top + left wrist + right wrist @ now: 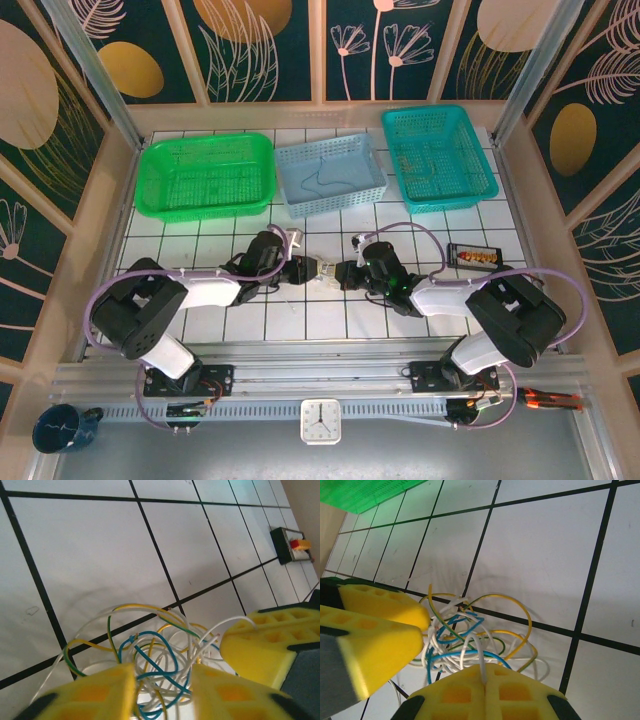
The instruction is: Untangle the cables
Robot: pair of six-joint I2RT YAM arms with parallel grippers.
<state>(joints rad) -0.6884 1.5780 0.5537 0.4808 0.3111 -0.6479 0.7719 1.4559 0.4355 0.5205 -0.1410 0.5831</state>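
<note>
Right at the middle of the table [300, 322], the cables [470, 635] lie in one loose knot of blue, yellow, green-yellow and white strands, spread over a black grid line between white tiles. The right end effector [485, 669] sits at the knot's edge with its yellow fingers clenched flat together, and a white strand runs straight into the seam between them, so it is grasping the cables. The left end effector [162, 675] comes in from the opposite side, tip to tip with the right one, the tangle caught between the two. From its own wrist camera, its fingers [90, 695] stand a little apart with blue and white loops passing through the gap; whether they are pinching those strands I cannot tell. Farther back, well apart from the knot, a green basket [205, 180], a light blue basket [300, 160] and a teal basket [440, 115] stand in a row along the far side of the table. A small black box [473, 256] with orange parts lies to the right.
</note>
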